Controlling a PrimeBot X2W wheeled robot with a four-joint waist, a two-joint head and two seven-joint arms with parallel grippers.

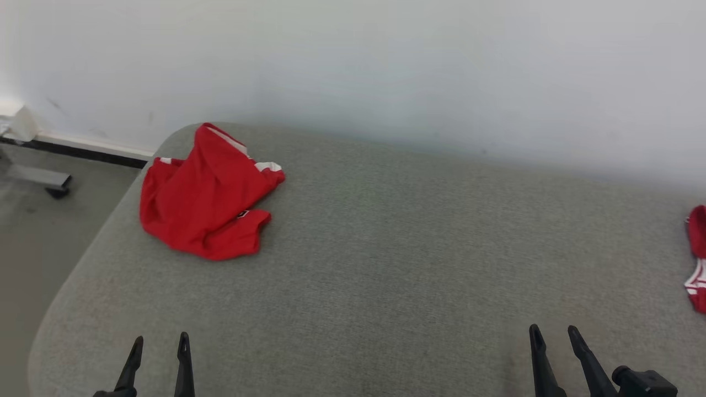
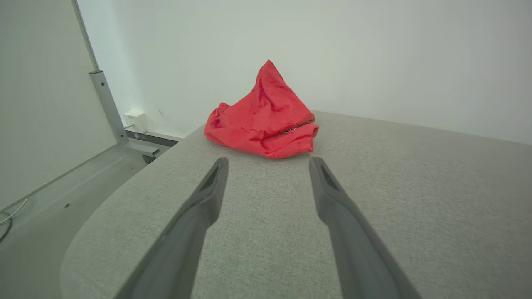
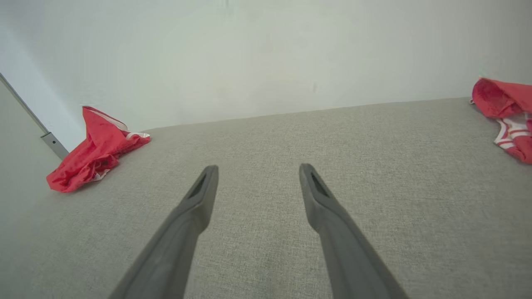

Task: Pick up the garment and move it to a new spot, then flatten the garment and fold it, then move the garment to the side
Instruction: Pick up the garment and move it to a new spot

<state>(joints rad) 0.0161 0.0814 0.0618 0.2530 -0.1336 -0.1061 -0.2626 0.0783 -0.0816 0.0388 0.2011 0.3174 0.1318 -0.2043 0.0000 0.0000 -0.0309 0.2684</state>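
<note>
Lying at the far left corner of the rounded grey fabric-covered worktop (image 1: 386, 248) is a crumpled red garment with white trim (image 1: 207, 198). It is heaped so that one fold peaks above the rest, close to the pale wall (image 1: 386, 66). I count two pieces of clothing. The other, a second red garment with white stripes (image 1: 698, 259), sits at the right edge of the worktop, cut off in the head view and well apart from the first. Bare grey cloth stretches between them.

Two pincers sit at the near edge, the left pincer (image 1: 160, 337) at near left and the right pincer (image 1: 554, 328) at near right. Each has two long dark fingers pointing away toward the wall. Both have their fingers spread apart and grip nothing.

From the left wrist view, the red heap sits straight ahead of that pincer's tips, with bare worktop between. From the right wrist view, one garment lies far left and the other far right.

Past the worktop's left edge I see grey floor (image 1: 33, 248), a metal foot with a dark caster (image 1: 47, 182), and a small white box (image 2: 136, 121) low on the wall.
</note>
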